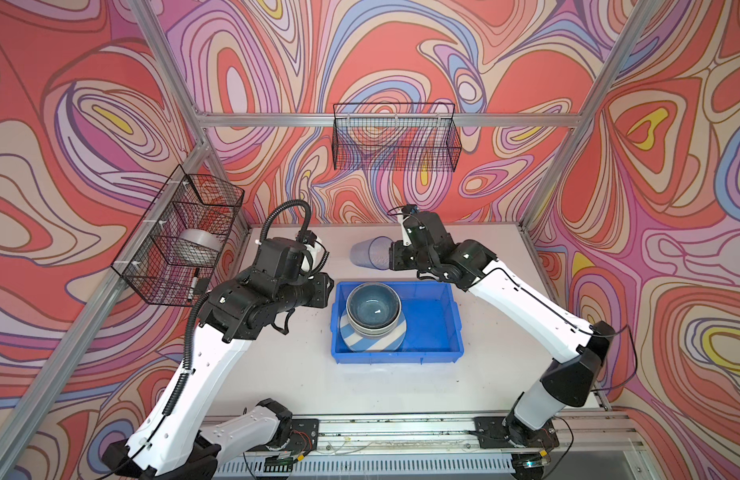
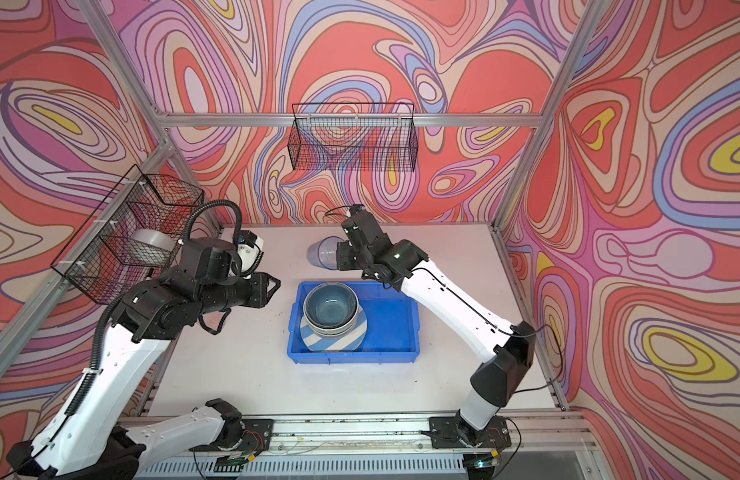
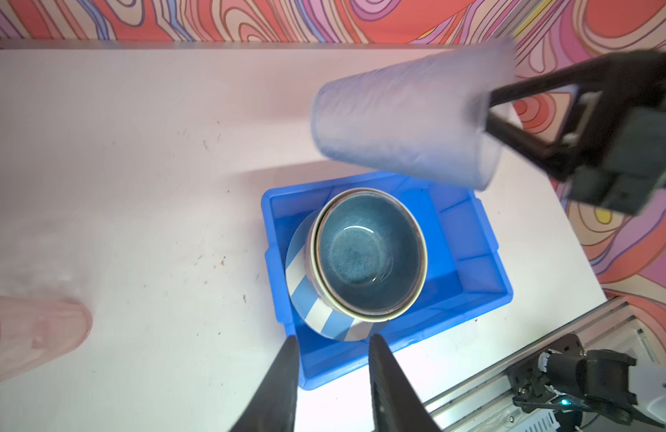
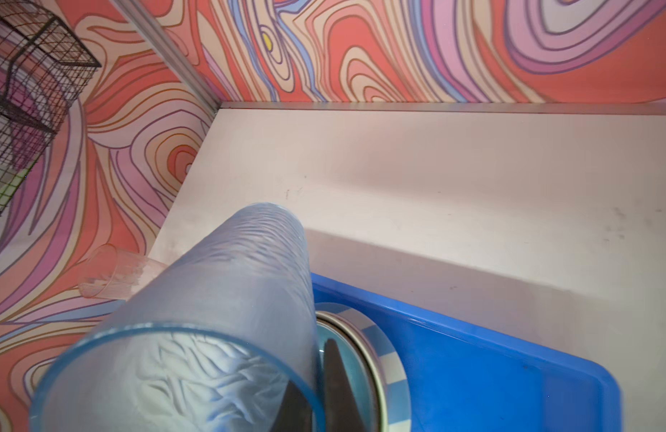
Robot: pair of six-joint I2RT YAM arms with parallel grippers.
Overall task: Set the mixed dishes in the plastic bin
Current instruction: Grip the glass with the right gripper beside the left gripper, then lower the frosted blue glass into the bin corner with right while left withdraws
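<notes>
Plastic bin [image 1: 436, 332]: you have a striped plate [image 1: 370, 344] in already, with a dark blue bowl [image 1: 373, 306] on it, nested in what looks like a paler bowl, though only its rim shows. All of it sits at the bin's left end, and the right half is bare. Your right gripper [image 3: 490, 108] pinches the rim of the bluish tumbler [image 1: 370, 253], one finger inside, holding it on its side and lifted just beyond the bin's far rim. Your left gripper [image 3: 333, 338] hangs by the bin's left wall, jaws partly apart and empty. The pink tumbler [image 3: 32, 333] stands upright on the table [image 1: 276, 374] near the left wall, yours to fetch next.
</notes>
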